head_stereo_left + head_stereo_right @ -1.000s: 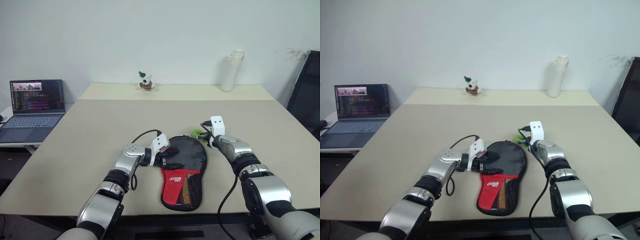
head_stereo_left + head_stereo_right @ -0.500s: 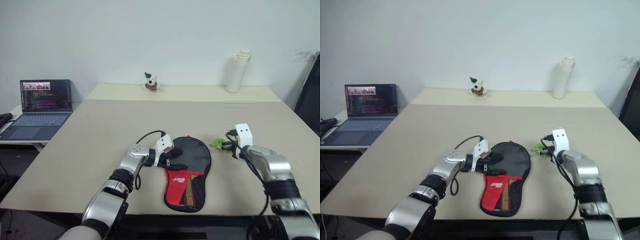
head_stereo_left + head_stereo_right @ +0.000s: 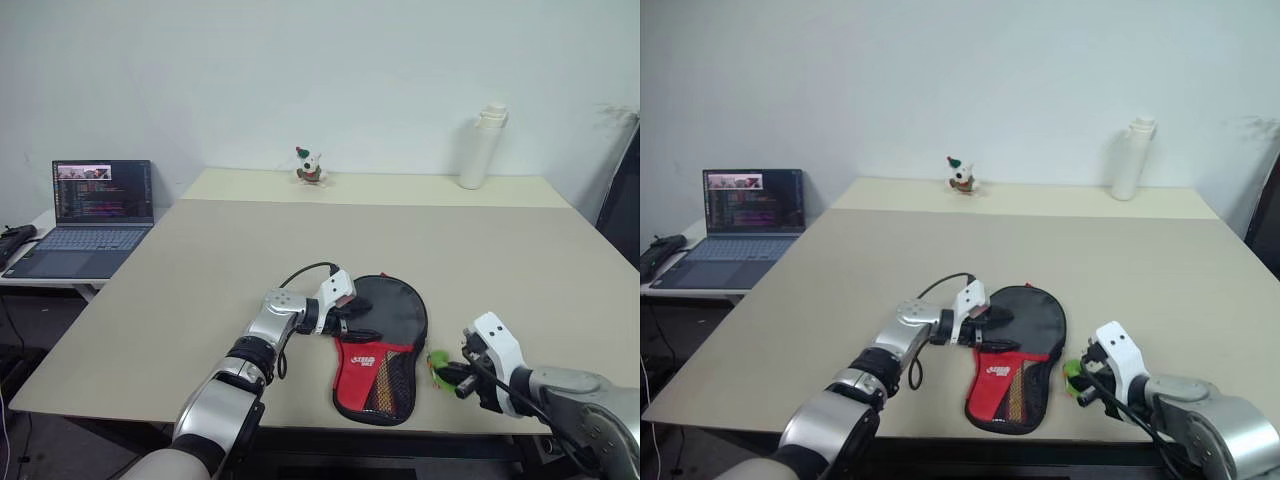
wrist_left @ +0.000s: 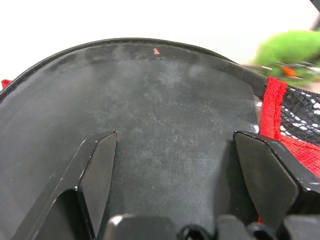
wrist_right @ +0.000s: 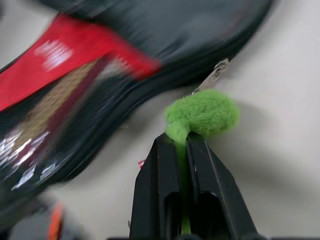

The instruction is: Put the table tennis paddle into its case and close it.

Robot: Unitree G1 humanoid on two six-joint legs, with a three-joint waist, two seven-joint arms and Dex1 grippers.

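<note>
Case (image 3: pixel 385 340) zipping is under way near the counter's (image 3: pixel 200 270) front edge: the right pincer (image 5: pixel 181 150) is clamped shut on a fuzzy green zip pull (image 5: pixel 202 114), just right of the case's red handle end, with the metal zip tab (image 5: pixel 214 76) trailing toward the black rim. The left pincer (image 4: pixel 175 165) is standing wide open, its fingers (image 4: pixel 97 175) pressing flat on the round black fabric from the left to pin it. I cannot tell whether the paddle is lying inside. The risks, as I judge them: the soft pull is slipping or tearing free under tension, or the open left fingers are sliding so the whole case drags toward the near edge and off.
</note>
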